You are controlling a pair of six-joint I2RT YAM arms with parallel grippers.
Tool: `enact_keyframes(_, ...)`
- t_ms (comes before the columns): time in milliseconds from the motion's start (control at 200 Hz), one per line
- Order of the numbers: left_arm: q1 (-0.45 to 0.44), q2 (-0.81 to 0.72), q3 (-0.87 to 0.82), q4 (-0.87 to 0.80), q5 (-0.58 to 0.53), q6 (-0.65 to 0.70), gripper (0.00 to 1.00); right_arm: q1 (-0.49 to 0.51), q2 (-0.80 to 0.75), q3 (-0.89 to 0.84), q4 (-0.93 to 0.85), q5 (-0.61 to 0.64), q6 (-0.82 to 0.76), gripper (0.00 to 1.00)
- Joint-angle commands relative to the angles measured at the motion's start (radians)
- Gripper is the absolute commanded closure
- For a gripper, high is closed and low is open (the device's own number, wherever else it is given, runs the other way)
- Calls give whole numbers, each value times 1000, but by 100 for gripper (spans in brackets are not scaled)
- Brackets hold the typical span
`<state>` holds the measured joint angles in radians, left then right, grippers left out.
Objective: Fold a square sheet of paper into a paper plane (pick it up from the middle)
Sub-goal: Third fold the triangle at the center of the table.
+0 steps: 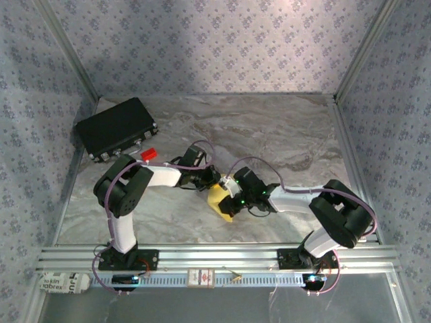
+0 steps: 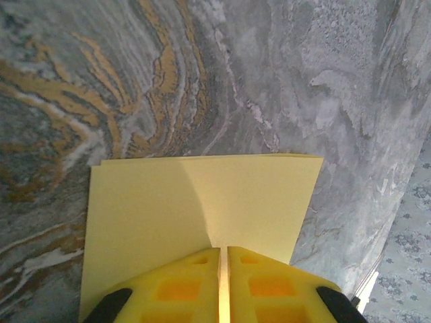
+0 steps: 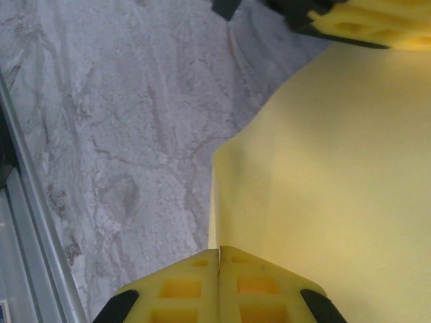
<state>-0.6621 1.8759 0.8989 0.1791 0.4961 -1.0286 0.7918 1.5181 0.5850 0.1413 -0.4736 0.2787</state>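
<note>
Yellow and thin, the sheet of paper (image 1: 221, 203) sits just below the centre of the top view, pinched from both sides where the two wrists meet over the marble table (image 1: 283, 128). In the left wrist view the sheet (image 2: 202, 202) spreads upward from the bottom of the frame, a soft bend running up from the grip. The left gripper (image 2: 223, 254) has its yellow fingers (image 2: 178, 286) pressed together on the sheet's near edge, only a thin slit between them. In the right wrist view the sheet (image 3: 337, 175) fills the right half of the frame. The right gripper (image 3: 219, 254) is clamped tight on its lower left corner, and a finger of the left gripper pokes in at the upper right. From above, the left arm bends at its elbow in the left half of the frame and reaches right to the left gripper (image 1: 210, 180). The right arm folds at the lower right and stretches left to the right gripper (image 1: 234, 193). A black case (image 1: 116, 128) lies in the upper left, a small red block (image 1: 149, 154) just beside it.
</note>
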Motion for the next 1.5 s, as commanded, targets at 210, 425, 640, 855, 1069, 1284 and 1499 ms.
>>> enact_keyframes(210, -5, 12, -26, -49, -4, 12, 89, -29, -27, -4, -67, 114, 31, 100)
enact_keyframes(425, -4, 12, -28, -47, -4, 9, 89, -37, -33, -4, -82, 137, 36, 100)
enact_keyframes(640, -5, 9, -28, -48, -5, 9, 89, -38, -33, 2, -97, 154, 40, 100)
enact_keyframes(855, -4, 8, -30, -46, -7, 7, 89, -38, -37, 7, -113, 158, 37, 100)
enact_keyframes(1069, -4, 5, -32, -46, -8, 5, 89, -37, -50, -3, -130, 161, 40, 100)
enact_keyframes(1284, -4, 4, -32, -43, -8, 4, 89, -38, -74, -4, -134, 182, 41, 100)
enact_keyframes(1499, -4, 2, -32, -41, -8, 2, 89, -38, -60, 4, -132, 183, 40, 100)
